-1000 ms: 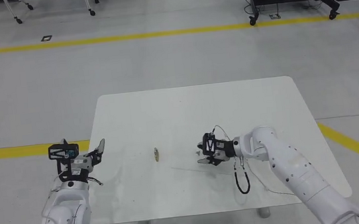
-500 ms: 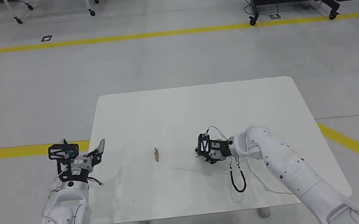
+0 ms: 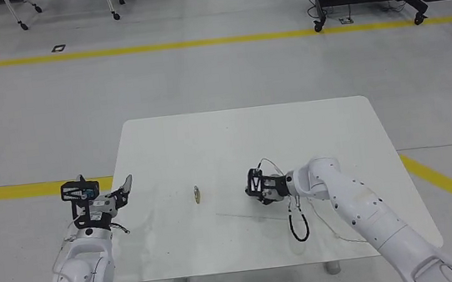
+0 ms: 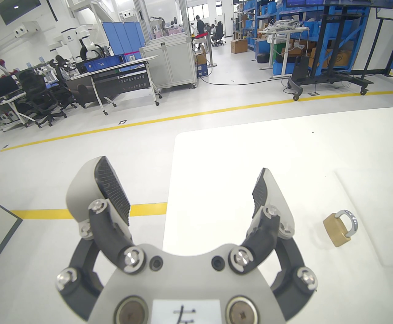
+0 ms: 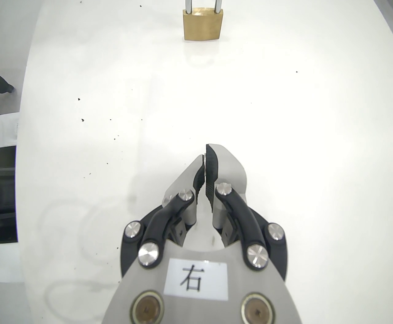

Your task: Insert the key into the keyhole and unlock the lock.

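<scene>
A small brass padlock (image 3: 197, 195) with a silver shackle stands on the white table (image 3: 208, 134), left of centre. It also shows in the left wrist view (image 4: 337, 231) and in the right wrist view (image 5: 202, 27). My right gripper (image 3: 254, 190) sits low over the table to the padlock's right and points at its broad face. This gripper (image 5: 205, 155) is shut, and a thin silver sliver, apparently the key (image 5: 203, 165), shows between its pads. My left gripper (image 3: 122, 190) hovers open and holding nothing at the table's left edge (image 4: 184, 171).
A black cord loop (image 3: 299, 227) and a thin wire hang from the right wrist onto the table near its front edge. Bare tabletop lies between the right gripper and the padlock. Yellow floor lines run around the table.
The right gripper has slid a little to the left, closer to the padlock, and the black cord loop has followed it. The left arm and the padlock have stayed put.
</scene>
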Controlling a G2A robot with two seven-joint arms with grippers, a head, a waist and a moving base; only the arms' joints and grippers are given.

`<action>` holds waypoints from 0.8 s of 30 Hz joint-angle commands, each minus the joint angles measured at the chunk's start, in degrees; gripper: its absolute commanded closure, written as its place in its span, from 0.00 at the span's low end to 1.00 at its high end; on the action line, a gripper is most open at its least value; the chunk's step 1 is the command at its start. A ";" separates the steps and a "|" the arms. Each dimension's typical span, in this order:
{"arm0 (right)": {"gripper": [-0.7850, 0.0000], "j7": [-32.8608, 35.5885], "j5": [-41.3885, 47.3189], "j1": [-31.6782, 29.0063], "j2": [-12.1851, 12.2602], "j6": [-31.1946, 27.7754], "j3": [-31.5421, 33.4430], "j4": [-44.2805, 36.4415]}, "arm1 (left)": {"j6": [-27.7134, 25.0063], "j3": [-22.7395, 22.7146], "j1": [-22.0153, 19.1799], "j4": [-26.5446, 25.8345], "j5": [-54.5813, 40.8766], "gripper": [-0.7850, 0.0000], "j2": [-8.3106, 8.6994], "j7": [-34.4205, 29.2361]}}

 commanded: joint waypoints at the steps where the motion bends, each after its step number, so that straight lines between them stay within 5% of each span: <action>1: 1.00 -1.06 -0.06 -0.77 0.42 0.07 1.07 -1.06 | 0.00 0.00 0.00 0.00 0.00 0.00 0.00 0.00; 10: 1.00 -7.41 4.11 -6.26 2.51 0.53 8.03 -5.76 | 0.00 0.00 0.00 0.00 0.00 0.00 0.00 0.00; 24: 1.00 -8.43 5.20 -6.82 2.50 0.74 8.14 -6.19 | 0.00 0.00 0.00 0.00 0.00 0.00 0.00 0.00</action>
